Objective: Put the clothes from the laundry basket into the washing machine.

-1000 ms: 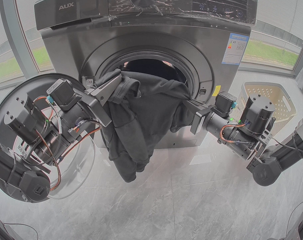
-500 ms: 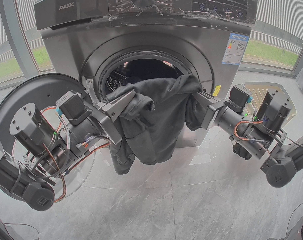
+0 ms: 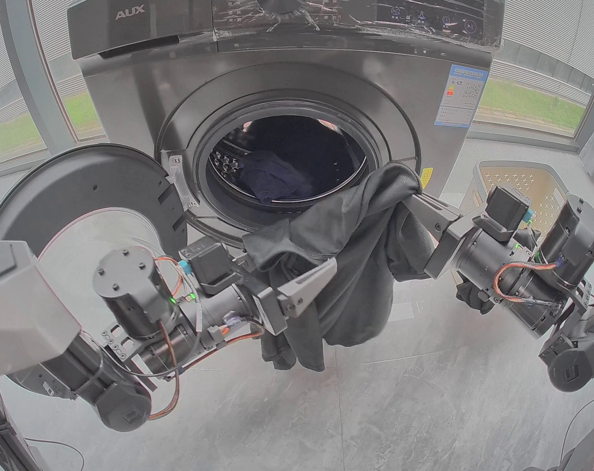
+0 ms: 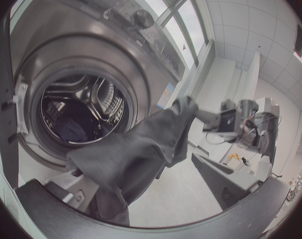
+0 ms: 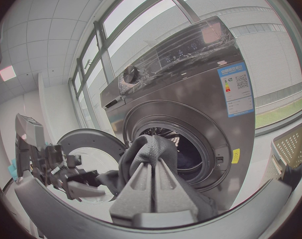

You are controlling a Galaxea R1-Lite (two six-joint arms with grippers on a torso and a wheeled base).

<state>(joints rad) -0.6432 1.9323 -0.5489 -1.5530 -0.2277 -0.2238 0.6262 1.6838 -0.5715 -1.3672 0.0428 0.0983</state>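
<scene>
A dark grey garment (image 3: 356, 250) hangs in front of the washing machine (image 3: 140, 93), below and to the right of its open drum. My right gripper (image 3: 411, 197) is shut on the garment's upper right corner; in the right wrist view the fingers (image 5: 142, 186) pinch the cloth (image 5: 147, 146). My left gripper (image 3: 290, 260) stands open lower down, with the garment's left end (image 4: 141, 150) draped over one finger. A dark blue piece of clothing (image 3: 271, 174) lies inside the drum. The beige laundry basket (image 3: 532, 184) stands on the floor to the right of the machine.
The round machine door (image 3: 74, 191) is swung open to the left, close behind my left arm. A dark cloth (image 5: 292, 176) hangs at the basket's near side. Grey tiled floor (image 3: 375, 394) lies bare in front of the machine.
Both arms have drawn back from the drum opening, carrying the garment with them. The opening, covered before, is now uncovered. My left gripper has dropped and its fingers have spread.
</scene>
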